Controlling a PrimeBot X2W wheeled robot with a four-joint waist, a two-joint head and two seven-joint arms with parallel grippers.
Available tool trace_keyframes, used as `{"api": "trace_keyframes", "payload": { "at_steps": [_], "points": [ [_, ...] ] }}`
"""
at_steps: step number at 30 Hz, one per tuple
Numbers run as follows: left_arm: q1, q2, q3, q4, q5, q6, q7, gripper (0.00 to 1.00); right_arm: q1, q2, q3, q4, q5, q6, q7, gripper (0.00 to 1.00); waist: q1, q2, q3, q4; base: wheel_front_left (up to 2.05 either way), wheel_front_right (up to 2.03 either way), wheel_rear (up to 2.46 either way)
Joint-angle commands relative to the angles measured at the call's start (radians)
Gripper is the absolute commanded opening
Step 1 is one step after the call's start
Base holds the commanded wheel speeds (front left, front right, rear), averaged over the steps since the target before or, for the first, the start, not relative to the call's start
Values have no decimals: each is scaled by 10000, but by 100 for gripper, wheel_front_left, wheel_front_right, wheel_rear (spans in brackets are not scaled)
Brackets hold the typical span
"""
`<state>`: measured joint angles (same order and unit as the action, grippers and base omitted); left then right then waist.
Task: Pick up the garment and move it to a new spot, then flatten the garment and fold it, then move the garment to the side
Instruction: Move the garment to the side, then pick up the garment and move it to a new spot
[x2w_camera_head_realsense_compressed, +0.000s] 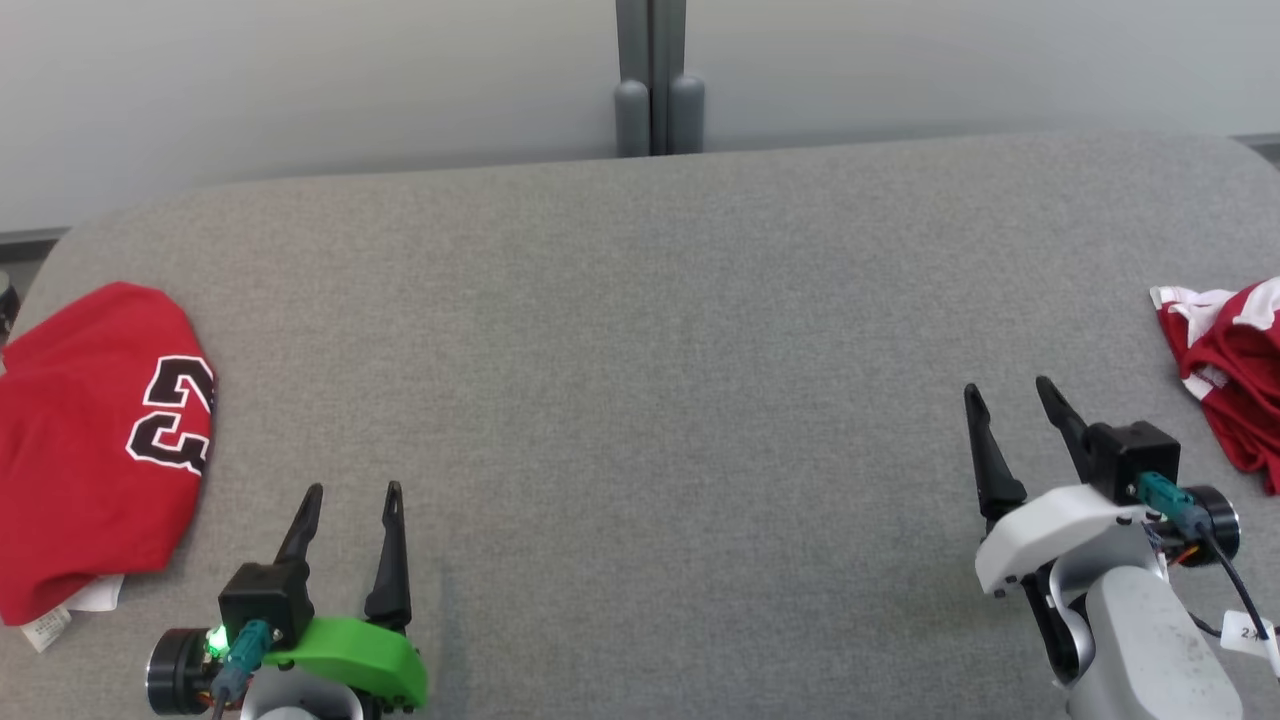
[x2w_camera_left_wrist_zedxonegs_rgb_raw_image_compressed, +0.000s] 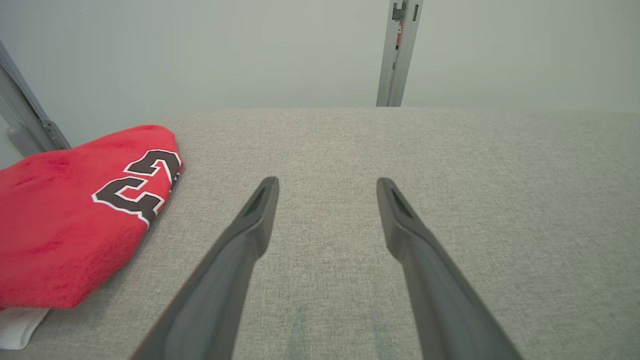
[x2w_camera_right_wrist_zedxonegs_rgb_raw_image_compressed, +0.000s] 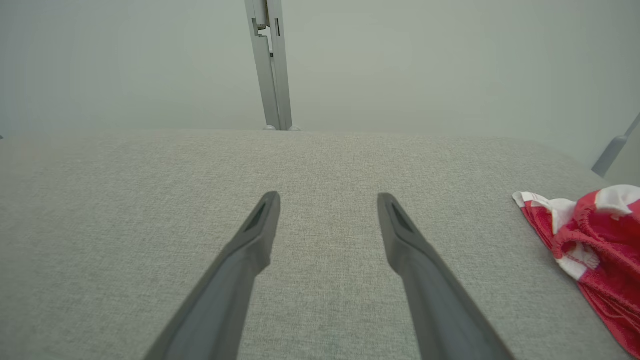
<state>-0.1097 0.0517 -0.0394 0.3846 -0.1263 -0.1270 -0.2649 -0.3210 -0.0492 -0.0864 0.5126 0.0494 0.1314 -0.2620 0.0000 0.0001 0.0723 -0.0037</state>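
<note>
The garment (x2w_camera_head_realsense_compressed: 90, 450) is a red jersey T-shirt with black-and-white lettering, folded into a flat bundle at the left edge of the grey table (x2w_camera_head_realsense_compressed: 640, 330); a white bit pokes out under its near edge. It also lies left of the fingers in the left wrist view, garment (x2w_camera_left_wrist_zedxonegs_rgb_raw_image_compressed: 65, 225). My left gripper (x2w_camera_head_realsense_compressed: 355, 490) stands open and empty just right of it, left gripper (x2w_camera_left_wrist_zedxonegs_rgb_raw_image_compressed: 327, 182) over bare cloth. My right gripper (x2w_camera_head_realsense_compressed: 1008, 385) is open and empty at the lower right, right gripper (x2w_camera_right_wrist_zedxonegs_rgb_raw_image_compressed: 328, 197) above the bare table.
A smaller crumpled red cloth with white striped edges (x2w_camera_head_realsense_compressed: 1230, 365) lies at the table's right edge, right of my right gripper, cloth (x2w_camera_right_wrist_zedxonegs_rgb_raw_image_compressed: 595, 245). A grey post (x2w_camera_head_realsense_compressed: 658, 75) stands behind the far edge against a pale wall. The table's corners are rounded.
</note>
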Motion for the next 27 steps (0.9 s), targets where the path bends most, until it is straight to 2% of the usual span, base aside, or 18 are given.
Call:
{"api": "trace_keyframes", "payload": {
  "at_steps": [1, 18, 23, 27],
  "points": [
    [236, 3, 19, -11, 54, 46, 12, 100, 284, -44, 22, -13, 212, -15, -41, 100, 0, -1, -616, 151, 0, 0, 0],
    [1151, 4, -136, -270, -447, 378, 12, 100, 1356, -35, 167, -226, 574, -15, -42, 100, 0, -1, -966, 287, 0, 0, 0],
    [947, 7, -93, -185, -551, 443, 12, 100, 1296, -35, 235, -263, 480, -15, -42, 100, 0, -1, -816, 748, 0, 0, 0],
    [794, 11, 3, -69, -624, 515, 12, 100, 1398, -32, 427, -241, 615, -15, -42, 100, 0, -1, -725, 1524, 0, 0, 0]
  ]
}}
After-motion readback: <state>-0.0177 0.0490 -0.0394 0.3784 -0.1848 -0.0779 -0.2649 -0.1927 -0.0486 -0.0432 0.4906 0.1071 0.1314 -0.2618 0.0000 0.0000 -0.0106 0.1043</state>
